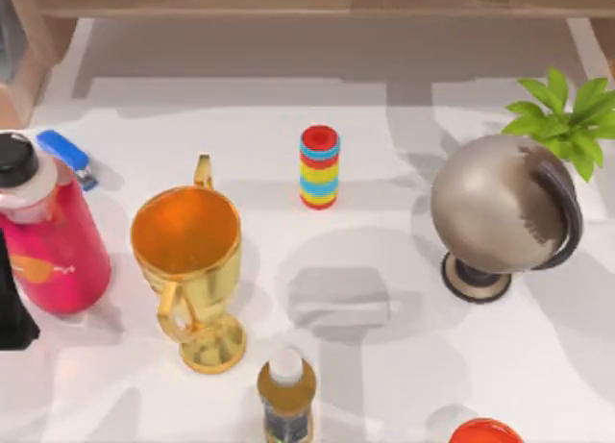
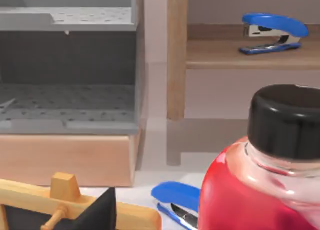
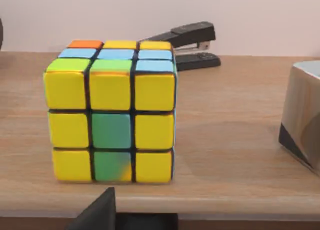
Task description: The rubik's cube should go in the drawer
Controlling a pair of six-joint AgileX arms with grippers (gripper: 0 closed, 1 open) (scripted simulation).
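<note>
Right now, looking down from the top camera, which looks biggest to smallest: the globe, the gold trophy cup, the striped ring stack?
1. The globe and the gold trophy cup cover about the same area, so I won't rank them.
2. The striped ring stack is clearly smallest.

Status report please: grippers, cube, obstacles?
Rubik's cube on wooden shelf, ungrasped, right wrist facing it. Black stapler behind cube. Gripper fingers: cannot tell.

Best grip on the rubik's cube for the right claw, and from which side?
Grip the rubik's cube across its two opposite vertical side faces, at mid-height, probably coming in level from the yellow face nearest the right wrist camera. It sits upright and square on the wooden shelf, sides free; the black stapler lies behind it and a metal object stands off to one side.
</note>
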